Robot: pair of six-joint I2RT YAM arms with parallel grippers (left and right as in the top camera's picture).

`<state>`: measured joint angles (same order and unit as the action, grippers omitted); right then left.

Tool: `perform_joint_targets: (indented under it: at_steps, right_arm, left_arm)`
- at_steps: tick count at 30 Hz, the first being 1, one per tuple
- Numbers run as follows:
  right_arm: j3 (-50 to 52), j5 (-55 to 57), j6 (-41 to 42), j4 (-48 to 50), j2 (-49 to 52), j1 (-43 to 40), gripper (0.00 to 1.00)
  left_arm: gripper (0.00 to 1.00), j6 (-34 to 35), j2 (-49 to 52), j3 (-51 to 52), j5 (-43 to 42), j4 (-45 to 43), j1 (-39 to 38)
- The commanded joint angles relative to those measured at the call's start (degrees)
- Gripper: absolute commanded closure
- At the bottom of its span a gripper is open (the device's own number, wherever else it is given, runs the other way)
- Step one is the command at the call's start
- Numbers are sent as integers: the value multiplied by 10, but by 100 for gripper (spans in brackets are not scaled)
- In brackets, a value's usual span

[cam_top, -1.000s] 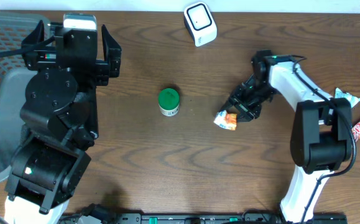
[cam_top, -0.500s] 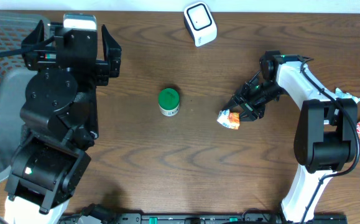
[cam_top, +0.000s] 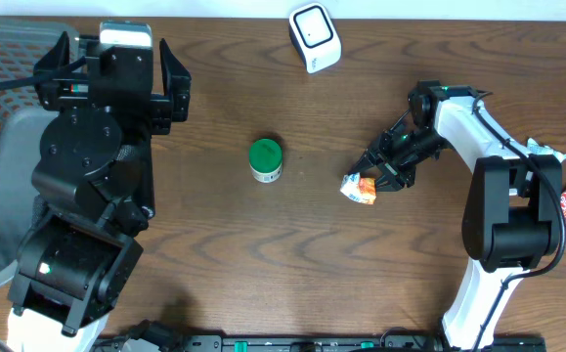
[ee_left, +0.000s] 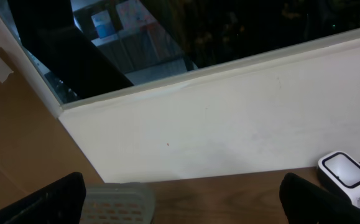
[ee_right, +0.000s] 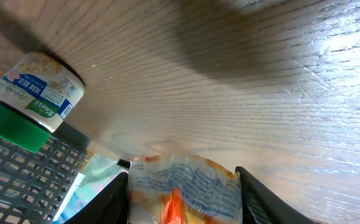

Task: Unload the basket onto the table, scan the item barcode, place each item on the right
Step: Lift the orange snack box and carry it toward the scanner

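While the half-closed right pincer [cam_top: 374, 178] gripped the crinkly orange-and-white snack packet [cam_top: 358, 189] at centre-right, its slick foil risked slipping free.

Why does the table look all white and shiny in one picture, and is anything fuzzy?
Right wrist view: light glare whitens the table at the right, and the snack packet, close to the lens, looks soft. Left wrist view: dim, with dark glass on top. Overhead view: evenly lit and sharp.

L arm [cam_top: 87, 166] mostly blk, bulky; R arm [cam_top: 463, 122] wht shell, blk joints, grn LED [cam_top: 429, 91].
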<state>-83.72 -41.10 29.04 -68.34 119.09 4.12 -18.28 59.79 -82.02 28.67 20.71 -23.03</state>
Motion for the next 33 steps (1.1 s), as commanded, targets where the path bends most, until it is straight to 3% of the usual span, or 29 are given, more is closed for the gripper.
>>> perform_joint_targets:
  at_steps: [1,19,23,27,33]
  right_arm:
    - [-2,-15,-11,-2,-19,-3,54]
    - [-2,-15,-60,-43,-19,14,55]
    - [-2,-14,-89,8,-19,14,51]
    - [-3,-20,-94,50,-23,18,60]
    - [-13,-18,-94,75,-69,25,56]
  left_arm:
    - [0,-5,-3,-9,3,-1,2]
    - [0,-5,-3,-9,3,-1,2]
    - [0,-5,-3,-9,3,-1,2]
    - [0,-5,-3,-9,3,-1,2]
    - [0,-5,-3,-9,3,-1,2]
